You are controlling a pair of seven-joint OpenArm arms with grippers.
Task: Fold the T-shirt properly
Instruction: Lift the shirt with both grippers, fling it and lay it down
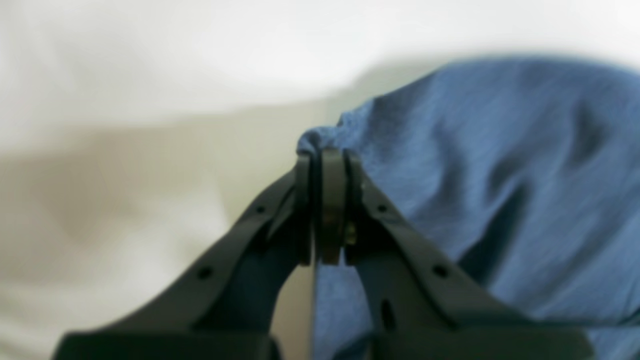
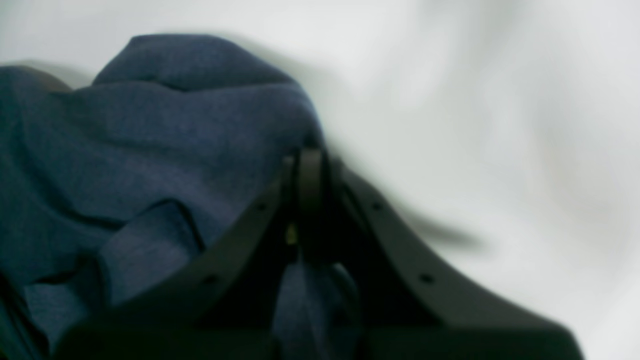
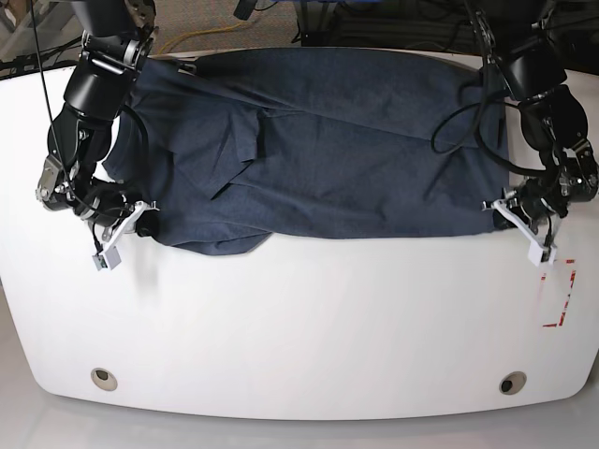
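Base view shows, at the left edge, the right gripper (image 3: 140, 211) raised at the near left corner of the T-shirt (image 3: 328, 150), its jaws closed together on the fabric there. From that corner the shirt spreads across the far half of the white surface (image 3: 299, 327) — a wide dark navy sheet lying roughly flat, with a diagonal fold and some wrinkles on its left half and a rounded flap sagging toward the viewer at its near left edge. No lettering shows on the side that faces up. At the shirt's near right corner sits the left gripper (image 3: 501, 210), jaws pressed shut on the cloth. Just beyond it, near the right rim of the surface, are thin red marks (image 3: 560, 297). Right wrist view: the right gripper (image 2: 307, 160) has its dark jaws shut, with heathered navy cloth (image 2: 150, 140) bunched at their tip and heaped to the left, white surface to the right. Left wrist view: the left gripper (image 1: 327, 160) pinches a small gathered tuft of blue fabric (image 1: 490, 175) between closed jaws — the cloth drapes away to the right, bare surface to the left.
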